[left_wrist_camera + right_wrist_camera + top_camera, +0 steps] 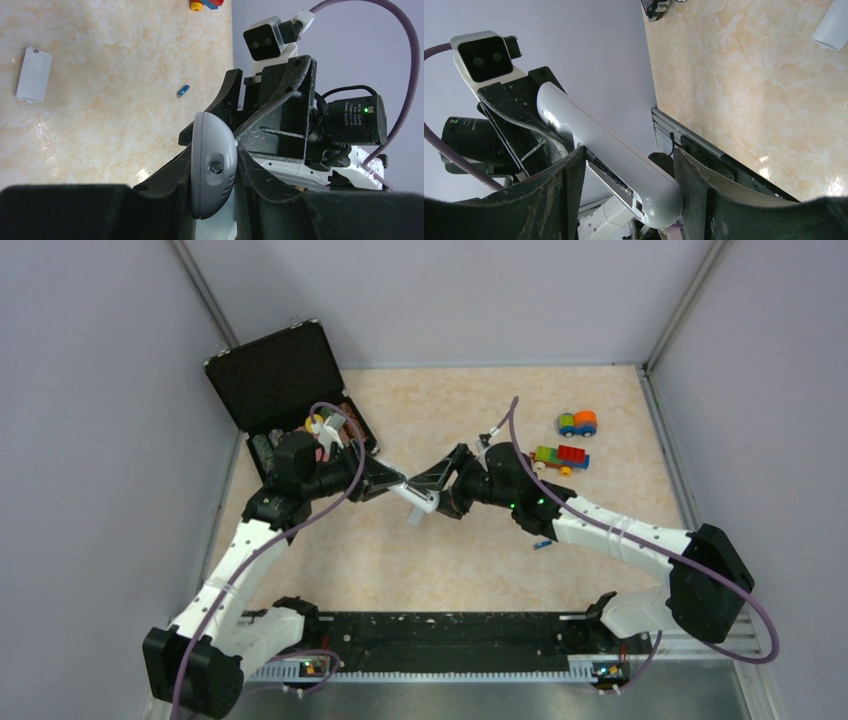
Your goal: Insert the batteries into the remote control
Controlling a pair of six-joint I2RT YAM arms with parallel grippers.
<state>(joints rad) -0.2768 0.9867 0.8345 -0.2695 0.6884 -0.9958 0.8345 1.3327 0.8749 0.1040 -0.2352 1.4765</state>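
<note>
- Nearest the near edge of the worktop [400, 570], the blue battery [541, 543] lies loose on the marble-pattern surface; it sits right of centre, just beside the right arm's white forearm, and nothing grips it
- Up to mid-worktop now, and both arms meet nose to nose; the remote control [421, 502] hangs in the air between them, clear of the surface, tilted with its lower end toward the near edge
- The left gripper [400, 483] has its jaws clamped on one end of the remote control; its wrist view shows the rounded white end pinched between the two black fingers [175, 175]
- The right gripper [432, 488] takes the other end; its jaws press on the white body from either side, the handset running slantwise across the gap, the open battery compartment showing along its edge
- A white cover plate [33, 75] lies flat on the worktop, well apart from the blue battery
- Further back, toward the right edge, two toy cars [560, 457] stand near each other
- In the far left corner, a black case [280, 380] stands with its lid raised; small items inside, too cluttered to name
</note>
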